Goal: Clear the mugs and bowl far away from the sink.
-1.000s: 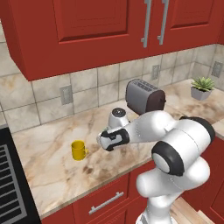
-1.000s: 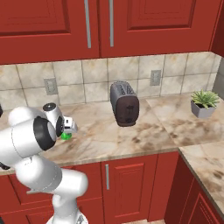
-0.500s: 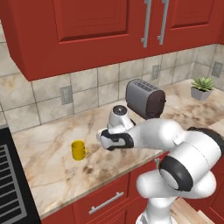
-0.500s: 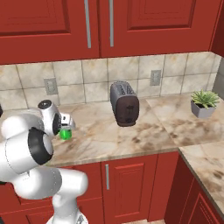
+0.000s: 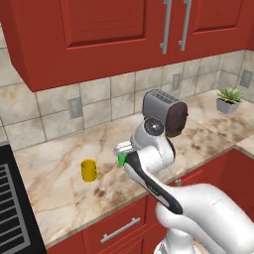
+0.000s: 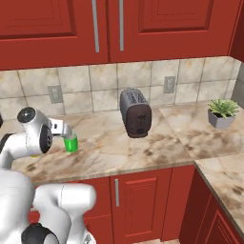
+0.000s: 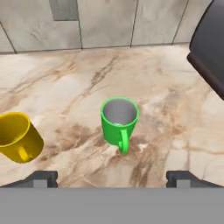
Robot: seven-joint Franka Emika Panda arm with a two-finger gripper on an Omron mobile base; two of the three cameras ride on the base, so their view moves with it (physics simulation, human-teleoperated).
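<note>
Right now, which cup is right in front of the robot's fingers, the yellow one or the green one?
The green mug. In the hand view it stands upright, centred between the open fingers, its handle facing them. The yellow mug sits off to one side.

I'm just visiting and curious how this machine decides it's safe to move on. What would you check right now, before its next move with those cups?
1. Tool open, holding nothing: ok.
2. Green mug upright on the counter, free of the fingertips: ok.
3. Yellow mug upright, apart from the green one: ok.
4. Toaster well clear of both mugs: ok.
5. Mugs far enough from the sink: cannot tell.
6. Bowl moved away: cannot tell.
</note>
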